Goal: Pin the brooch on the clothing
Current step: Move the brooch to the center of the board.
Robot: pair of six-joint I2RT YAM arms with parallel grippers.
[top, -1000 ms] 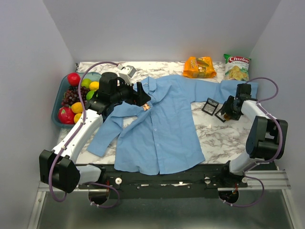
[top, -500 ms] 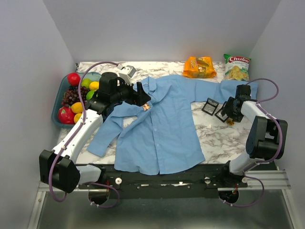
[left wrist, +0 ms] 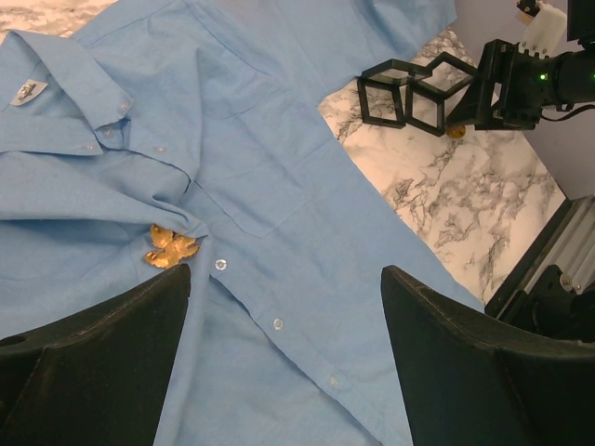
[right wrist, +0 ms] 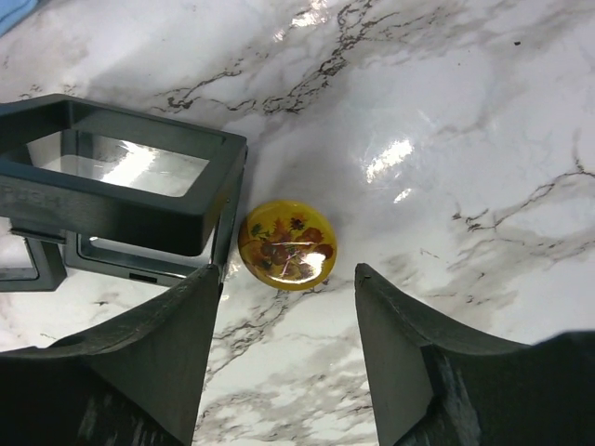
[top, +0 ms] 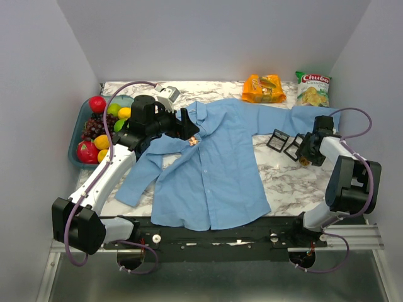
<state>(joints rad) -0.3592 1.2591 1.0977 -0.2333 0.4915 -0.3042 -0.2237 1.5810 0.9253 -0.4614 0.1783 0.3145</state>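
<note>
Top view: the blue shirt (top: 214,170) lies spread on the marble surface (top: 283,182), and a green bag (top: 313,88) reads "Chuba".

Left wrist: the left tool (left wrist: 284,279) is spread and empty. A gold leaf-shaped brooch (left wrist: 170,249) sits on the shirt below the collar; the collar label is unreadable.

Right wrist: the right tool (right wrist: 285,297) is spread either side of a round yellow brooch (right wrist: 287,245), which lies beside black frames (right wrist: 121,186).

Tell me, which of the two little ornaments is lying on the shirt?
The gold leaf-shaped brooch, by the button row of the blue shirt. The round yellow brooch lies on the marble table next to the black frames.
</note>
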